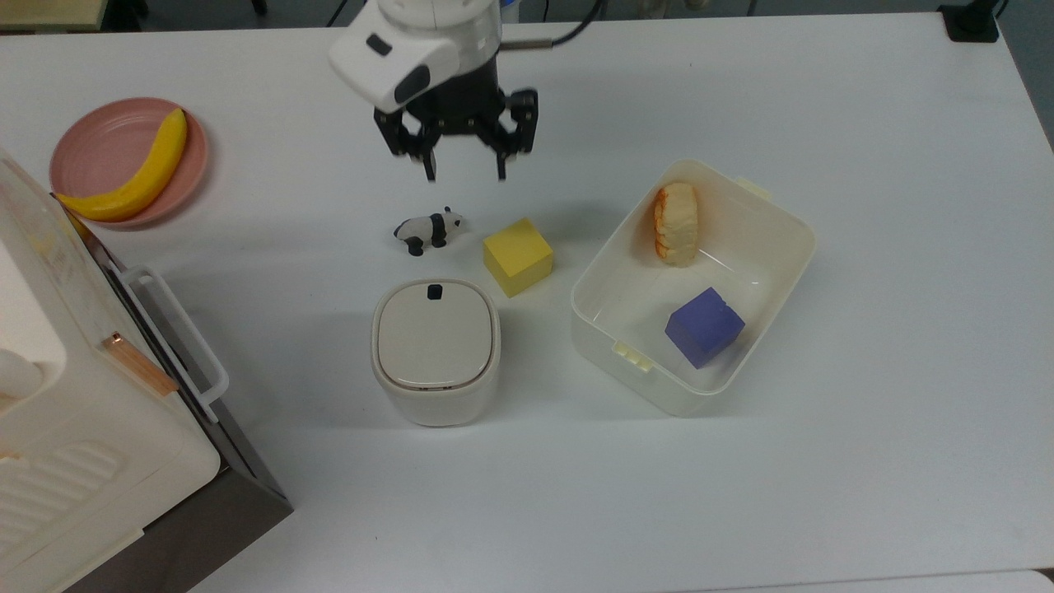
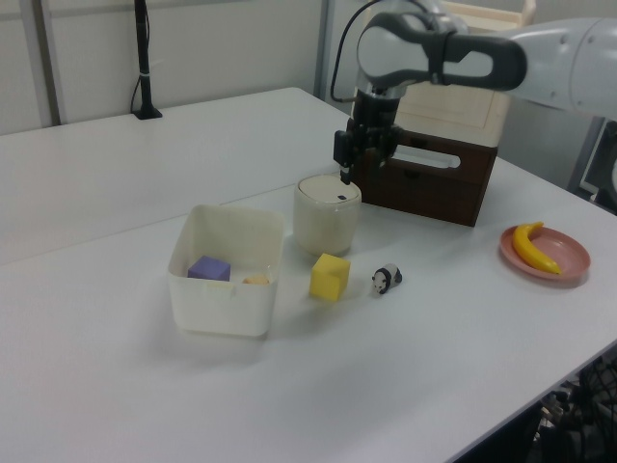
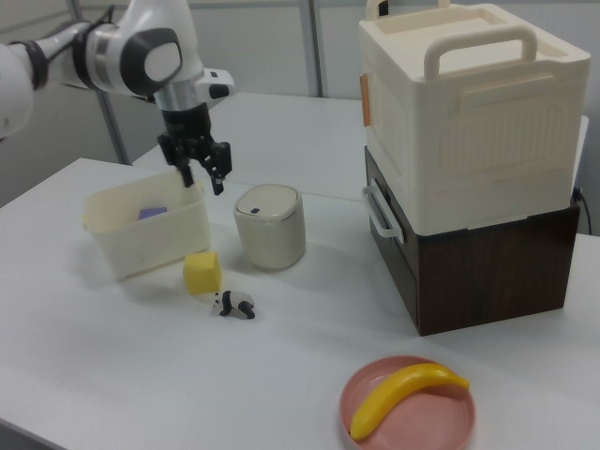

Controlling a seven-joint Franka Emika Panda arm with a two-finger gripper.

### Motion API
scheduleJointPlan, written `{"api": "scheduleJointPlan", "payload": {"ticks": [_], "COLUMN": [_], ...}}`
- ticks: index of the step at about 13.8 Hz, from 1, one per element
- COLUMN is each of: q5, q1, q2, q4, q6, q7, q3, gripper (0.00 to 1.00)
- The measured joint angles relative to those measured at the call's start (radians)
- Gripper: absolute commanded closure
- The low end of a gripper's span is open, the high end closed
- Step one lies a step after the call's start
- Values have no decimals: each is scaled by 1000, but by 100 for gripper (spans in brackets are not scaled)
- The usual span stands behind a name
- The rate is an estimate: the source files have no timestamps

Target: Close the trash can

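Fingers of the black two-finger gripper (image 1: 465, 175) are spread wide apart and hold nothing. It hangs in the air to one side of the small cream-white rounded plastic trash can (image 1: 435, 352), not touching it. The can's beige lid (image 1: 435, 334) lies flat and shut.

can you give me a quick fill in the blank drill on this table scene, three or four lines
1. The beige hinged lid of the small cream-white plastic trash can is ____.
2. The yellow plastic banana lies on a ____ round plate.
3. Beside the purple cube in the cream rectangular tub lies a piece of ____.
4. The robot's black two-finger hand is raised off the table, its fingers ____.

Missing words: closed; pink; bread; open
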Motion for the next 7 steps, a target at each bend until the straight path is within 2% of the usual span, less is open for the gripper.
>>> {"api": "scheduleJointPlan", "payload": {"ticks": [2,7], "q5": [0,0], "q1": [-1,-16], "q2": [-38,-80], "q4": [-22,-54], "q6": [-62,-107], "q7": [0,0], "q3": [2,2], "gripper": [0,0]}}
